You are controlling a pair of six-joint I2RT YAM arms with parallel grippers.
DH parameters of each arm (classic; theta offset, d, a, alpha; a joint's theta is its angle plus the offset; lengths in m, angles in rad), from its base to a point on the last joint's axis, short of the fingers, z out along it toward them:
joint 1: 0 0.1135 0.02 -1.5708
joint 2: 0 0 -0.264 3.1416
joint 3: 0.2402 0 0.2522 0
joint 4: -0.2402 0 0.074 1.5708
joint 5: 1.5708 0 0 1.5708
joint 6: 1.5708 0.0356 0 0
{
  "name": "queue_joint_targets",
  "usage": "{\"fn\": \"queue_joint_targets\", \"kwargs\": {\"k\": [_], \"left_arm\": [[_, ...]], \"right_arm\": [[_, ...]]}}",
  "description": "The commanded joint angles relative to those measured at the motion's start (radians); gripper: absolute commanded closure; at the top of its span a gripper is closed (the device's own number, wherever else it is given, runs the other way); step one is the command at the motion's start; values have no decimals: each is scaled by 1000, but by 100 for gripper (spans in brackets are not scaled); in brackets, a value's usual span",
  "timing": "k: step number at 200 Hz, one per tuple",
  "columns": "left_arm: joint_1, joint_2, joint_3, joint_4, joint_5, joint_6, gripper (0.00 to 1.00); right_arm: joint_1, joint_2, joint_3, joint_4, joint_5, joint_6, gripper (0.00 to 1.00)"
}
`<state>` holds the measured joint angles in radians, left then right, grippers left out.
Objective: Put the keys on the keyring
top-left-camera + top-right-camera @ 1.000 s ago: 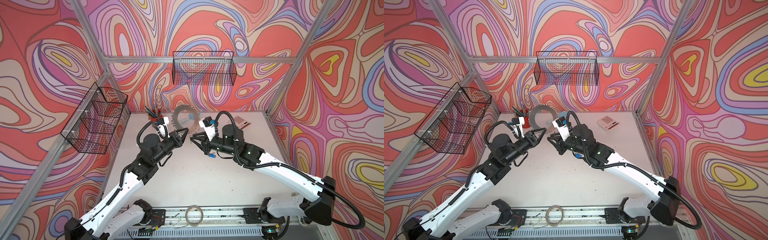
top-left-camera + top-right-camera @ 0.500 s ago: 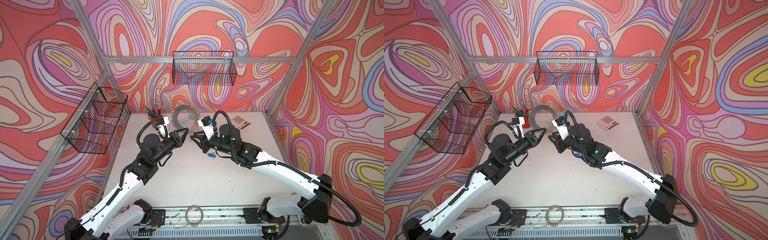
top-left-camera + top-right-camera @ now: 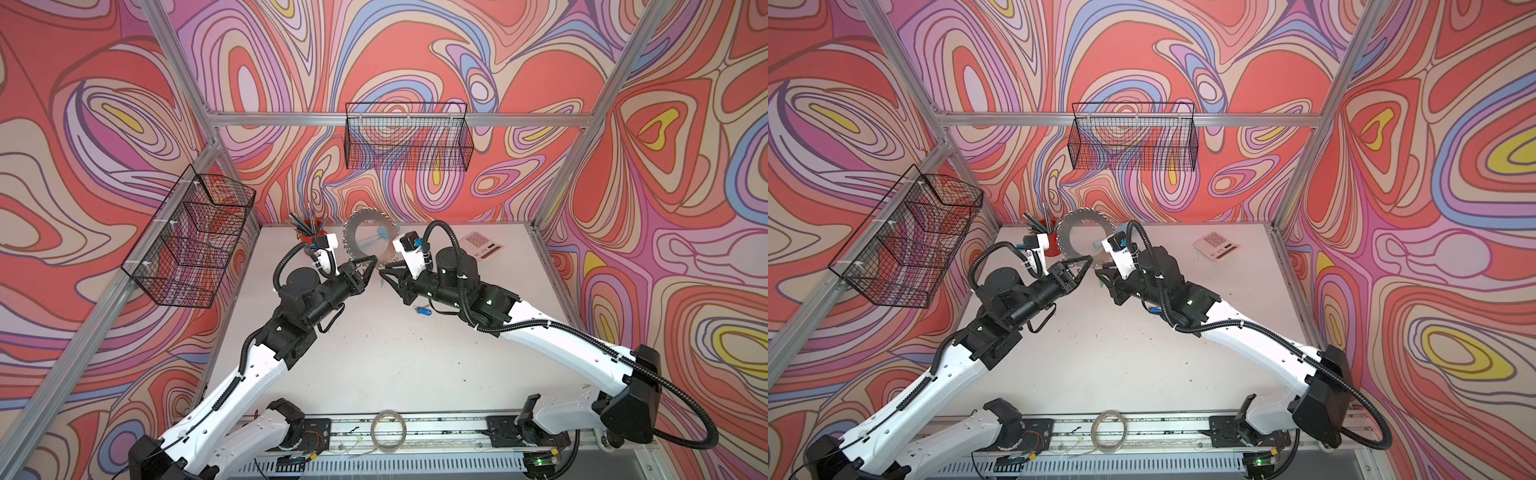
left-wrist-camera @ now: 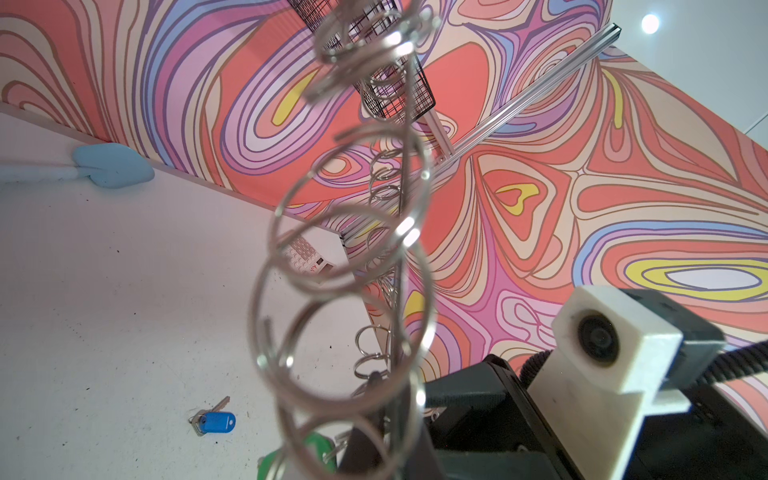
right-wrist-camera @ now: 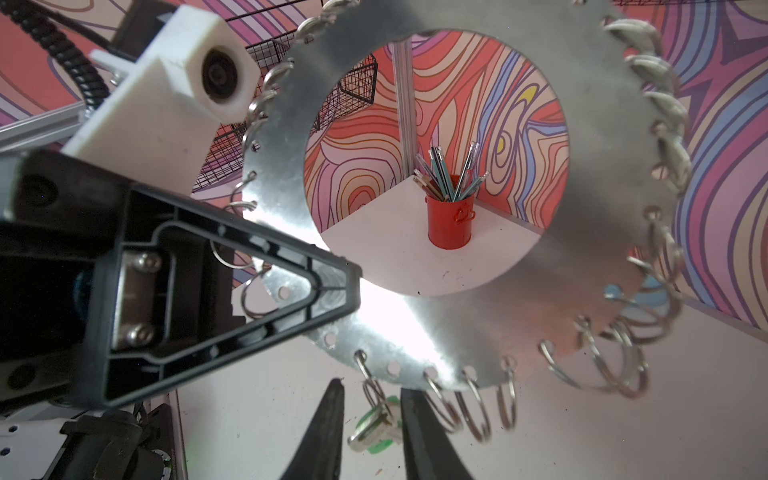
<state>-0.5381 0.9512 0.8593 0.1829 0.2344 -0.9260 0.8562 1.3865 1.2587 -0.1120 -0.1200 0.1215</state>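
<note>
white table (image 3: 395,357) inside swirl-patterned walls. wire baskets (image 3: 407,141) up on the back and left walls, well apart from the work.

left gripper (image 3: 371,263) in from the left, clamped tight on the lower rim of the keyring (image 3: 352,243). right gripper (image 3: 384,272) facing it from the right, the two tips near each other over the back middle of the table.

keyring (image 5: 582,257) upright on edge in that clamp, seemingly clear of the table, big round hole open toward the far left corner, small wire rings dangling all along the rim. left gripper (image 5: 351,286) pinching the flat metal at the hole's edge.

red pen cup (image 5: 451,224) standing in the far left corner, beside the keyring. calculator (image 3: 480,246) flat at the back right, well apart. thin hoop (image 3: 388,430) lying on the front rail.

right gripper (image 5: 372,419) narrow, fingers (image 5: 328,428) still part open on either side of the green key (image 5: 374,434), just under the lower rim, touching one small ring; cannot tell whether threaded on.

blue key (image 3: 423,309) flat on the table beneath the right arm, apart from the keyring.
</note>
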Motion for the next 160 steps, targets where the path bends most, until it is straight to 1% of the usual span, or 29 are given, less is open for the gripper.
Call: {"fn": "queue_joint_targets", "kwargs": {"k": [1, 61, 89, 160], "left_arm": [[-8, -12, 27, 44, 17, -8, 100], [-8, -12, 21, 38, 17, -5, 100], [-9, -7, 18, 36, 20, -4, 100], [-8, 1, 18, 41, 38, -5, 100]], "right_arm": [[-2, 17, 37, 39, -22, -5, 77], [-3, 22, 48, 48, -29, 4, 87], [-2, 15, 60, 36, -24, 16, 87], [-3, 27, 98, -23, 49, 46, 85]]}}
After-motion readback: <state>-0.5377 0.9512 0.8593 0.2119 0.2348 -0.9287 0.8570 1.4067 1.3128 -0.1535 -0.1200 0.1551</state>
